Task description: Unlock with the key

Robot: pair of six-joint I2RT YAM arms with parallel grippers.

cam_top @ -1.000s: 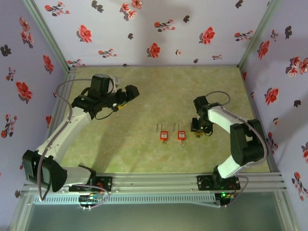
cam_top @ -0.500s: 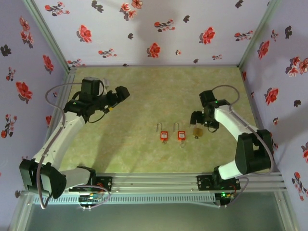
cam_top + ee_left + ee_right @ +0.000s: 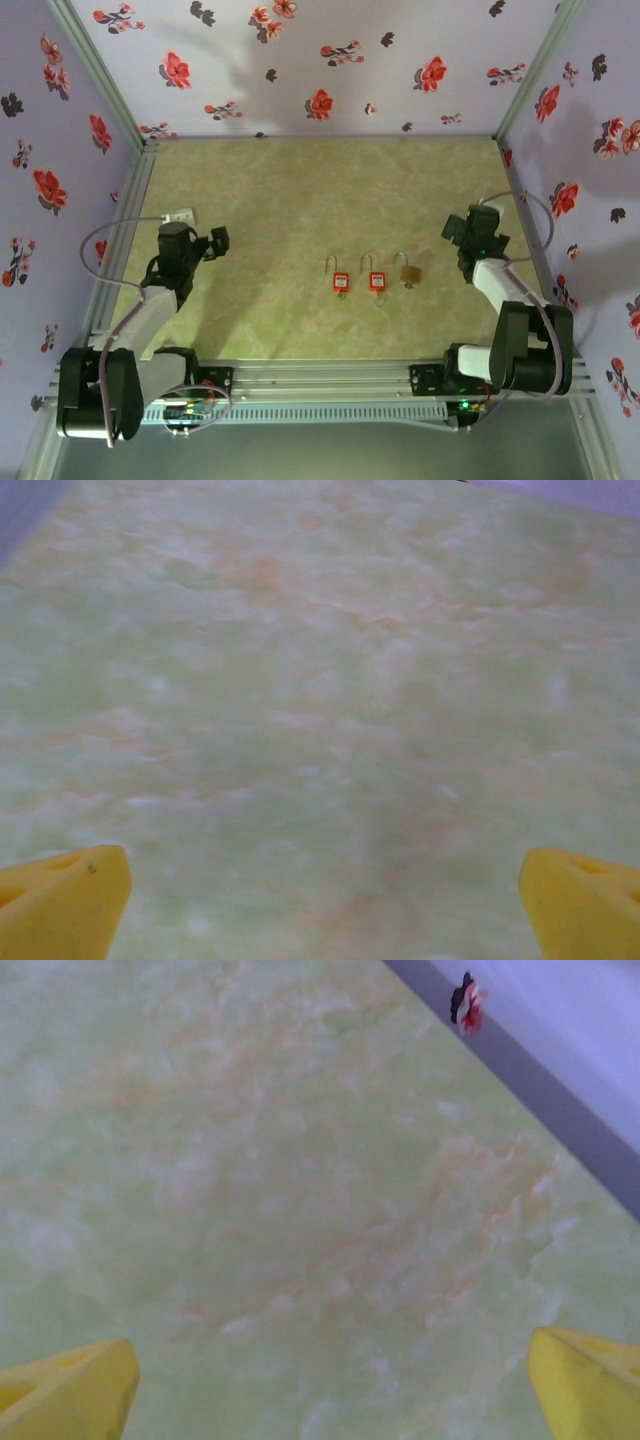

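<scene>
The brass padlock (image 3: 409, 273) was seen flat on the counter (image 3: 300, 190), shackle toward the far wall, near the right gripper (image 3: 459, 231) on its left; that gripper was held wide open and empty. Two red padlocks (image 3: 341, 280) were ranged beside it toward the equally wide left gripper (image 3: 217, 243), well apart; no key could be made out.

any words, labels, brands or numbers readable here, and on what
No text can be read anywhere.
Red plastic padlock at the row's left end: pale patch on its face, too small to read.
Red plastic padlock in the middle: the same, too small.
Brass-coloured padlock: no marking can be made out.
Flowered wallpaper walls, green marbled tabletop: no lettering.
</scene>
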